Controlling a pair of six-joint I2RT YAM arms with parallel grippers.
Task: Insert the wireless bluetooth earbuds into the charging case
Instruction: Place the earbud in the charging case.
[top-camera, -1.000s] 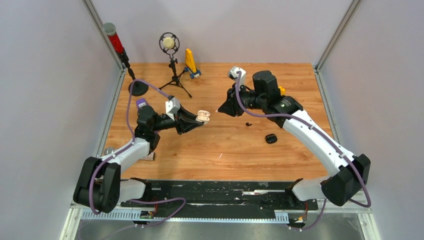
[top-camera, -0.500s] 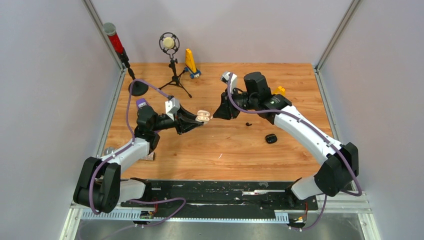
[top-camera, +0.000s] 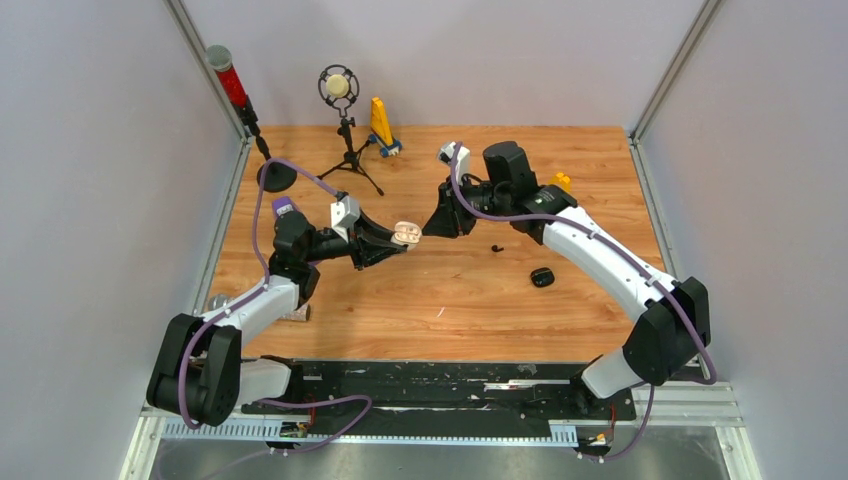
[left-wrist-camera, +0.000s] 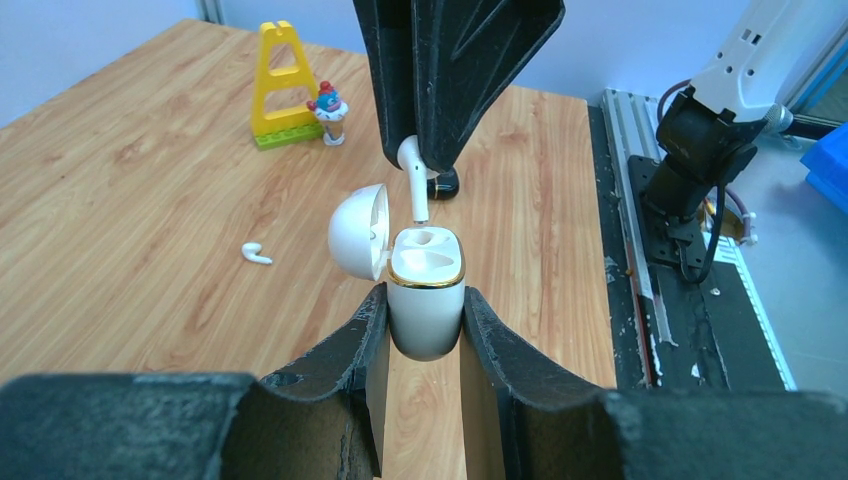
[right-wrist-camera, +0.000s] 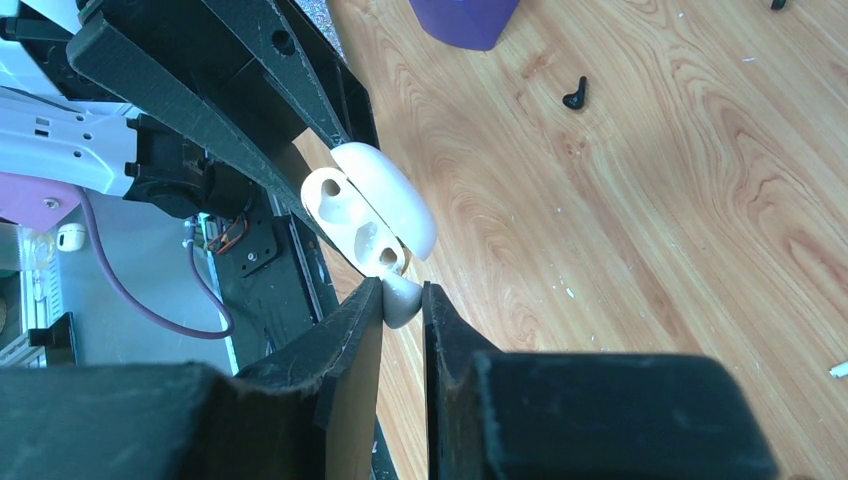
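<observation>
Two sets of jaws meet above the bench (top-camera: 480, 300). The left jaws are closed on the body of the white charging case (left-wrist-camera: 425, 300). Its lid is swung aside, so both sockets face the other arm. The right jaws pinch the head of a white earbud (left-wrist-camera: 411, 165), with its stem aimed at one socket, I judge for a straight entry. I cannot tell whether the tip already touches the rim. The jaws hide most of the head. Another white earbud (left-wrist-camera: 256, 253) lies apart on the bench. A black earbud (top-camera: 497, 248) and a black case (top-camera: 542, 277) lie further right.
</observation>
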